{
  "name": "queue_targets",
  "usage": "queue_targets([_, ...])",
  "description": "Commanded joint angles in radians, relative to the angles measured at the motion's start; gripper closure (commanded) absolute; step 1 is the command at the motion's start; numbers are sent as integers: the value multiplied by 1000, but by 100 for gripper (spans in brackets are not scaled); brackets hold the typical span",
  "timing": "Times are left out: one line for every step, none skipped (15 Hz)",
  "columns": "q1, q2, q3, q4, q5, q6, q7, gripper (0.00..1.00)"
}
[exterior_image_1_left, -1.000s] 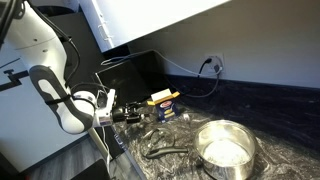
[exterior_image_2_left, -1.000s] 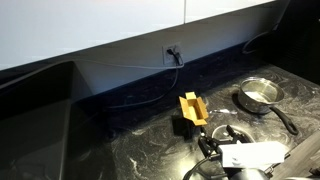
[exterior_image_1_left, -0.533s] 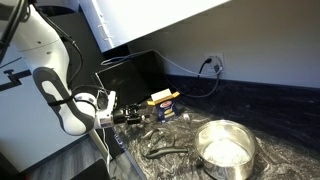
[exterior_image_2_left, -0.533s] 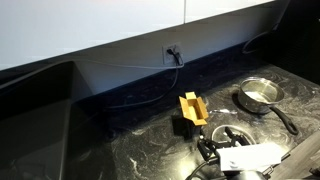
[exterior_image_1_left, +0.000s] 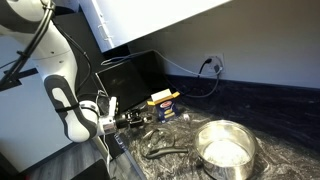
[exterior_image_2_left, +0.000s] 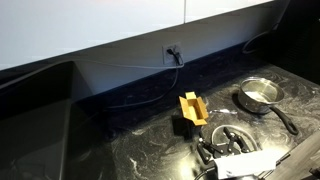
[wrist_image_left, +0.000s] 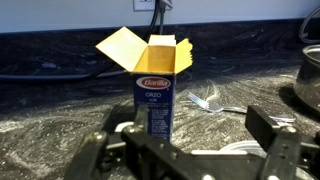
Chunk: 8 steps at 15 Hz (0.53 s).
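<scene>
A blue Barilla orzo box (wrist_image_left: 155, 92) with its yellow top flaps open stands upright on the black marble counter (wrist_image_left: 60, 110), seen in both exterior views (exterior_image_1_left: 163, 103) (exterior_image_2_left: 190, 108). My gripper (wrist_image_left: 190, 142) hovers low over the counter a short way in front of the box, open, with nothing between its fingers (wrist_image_left: 276, 136). In both exterior views the gripper (exterior_image_1_left: 135, 118) (exterior_image_2_left: 222, 142) points at the box without touching it. A fork (wrist_image_left: 205, 100) lies on the counter to the right of the box.
A steel pot (exterior_image_1_left: 225, 148) (exterior_image_2_left: 258, 95) with a long handle sits on the counter beyond the box. A clear lid (exterior_image_1_left: 165, 150) lies near the pot. A wall outlet (exterior_image_2_left: 172, 52) with a plugged cable is behind. A glossy black panel stands at one end.
The arm has dropped a little lower. The jaws have stayed open and the box has not moved.
</scene>
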Motion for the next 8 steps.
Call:
queue_targets([10,66,-32,36,-39,-65,38,0])
queue_targets([8,82,-36,46,-49,-74,52,0])
queue_targets([6,96,-37,54,-65,-71,68,0])
queue_targets([5,109,-38,63,-81,-67,81,0])
queue_targets([5,122,-39,72,-97,-65,97,0])
queue_targets([6,136,-39,82,-110,-66,113,0])
queue_targets([6,149,-40,92,-120,-68,127,0])
queue_targets([9,164,-41,103,-121,-81,141,0])
